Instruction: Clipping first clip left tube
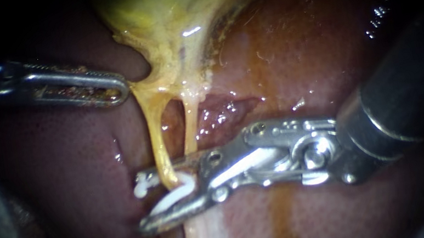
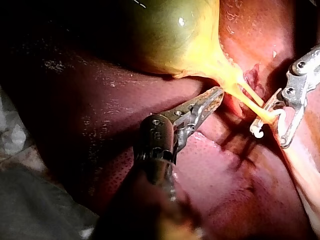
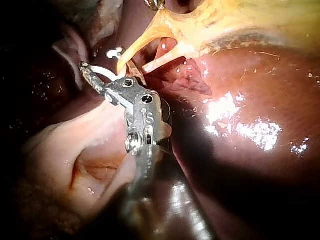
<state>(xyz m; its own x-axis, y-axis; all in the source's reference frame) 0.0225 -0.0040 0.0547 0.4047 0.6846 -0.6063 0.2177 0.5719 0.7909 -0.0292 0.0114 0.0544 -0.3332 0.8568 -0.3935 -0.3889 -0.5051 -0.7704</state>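
Straddling the left tube [image 1: 155,138] toward six o'clock of the gallbladder [image 1: 175,13], my right instrument [image 1: 143,203] comes in from three o'clock; its jaws stand well apart, each seated on a leg of the white clip [image 1: 175,195], so the open clip rings the tube without yet pinching it; the clip's hooked end shows past the tube toward nine o'clock, which I judge means the tube lies fully inside. My left instrument [image 1: 122,88] enters from nine o'clock; its jaws appear closed narrowly on the gallbladder's edge, drawing it aside so both tubes hang taut with a window between them. The right tube [image 1: 189,125] runs just beside, behind the upper jaw, seemingly outside the clip; the liver [image 1: 297,57] lies beneath. Closing, I judge, calls for the clip lying square across the left tube alone; catching the neighbour is the risk.
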